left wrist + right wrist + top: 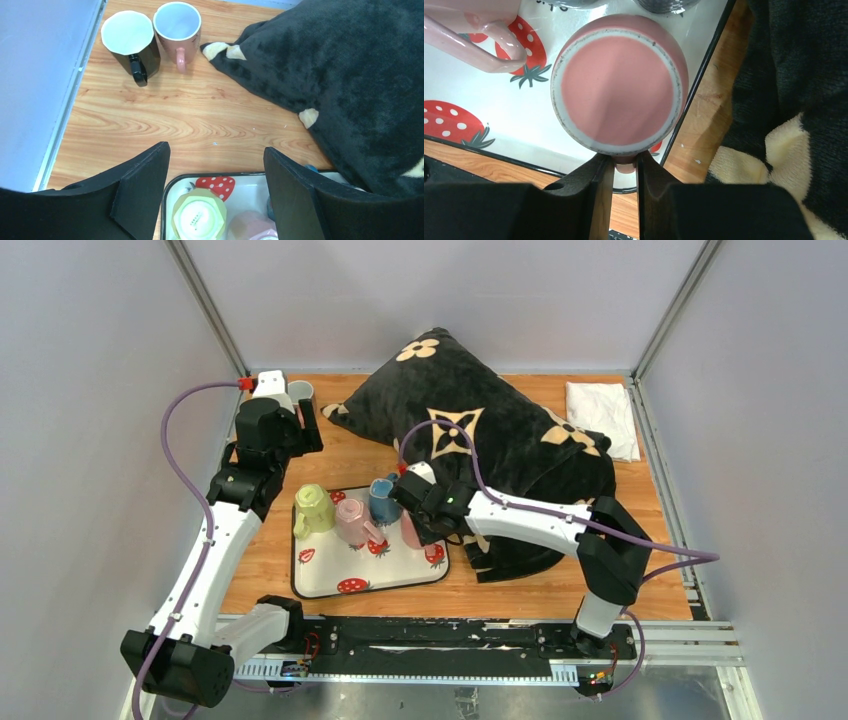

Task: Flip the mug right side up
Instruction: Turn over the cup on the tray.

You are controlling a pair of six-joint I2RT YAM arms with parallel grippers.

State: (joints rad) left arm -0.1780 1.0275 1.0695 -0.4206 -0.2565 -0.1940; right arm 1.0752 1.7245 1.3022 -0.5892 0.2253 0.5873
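Observation:
A pink mug (619,90) stands upside down at the right end of the strawberry tray (524,125), its flat base facing the right wrist camera. My right gripper (625,162) is shut on the mug's handle, which shows as a pink nub between the two fingers. In the top view the right gripper (415,525) covers most of that mug (409,536). My left gripper (216,148) hangs open and empty above the tray's far-left corner (172,182); in the top view the left gripper (300,430) is at the back left.
On the tray (330,580) also stand a yellow-green mug (313,508), a pale pink mug (352,520) and a blue mug (383,500), all upside down. A black mug (131,42) and a pink mug (178,27) stand upright at the back left. A large black pillow (470,440) lies right of the tray, a white cloth (600,415) behind it.

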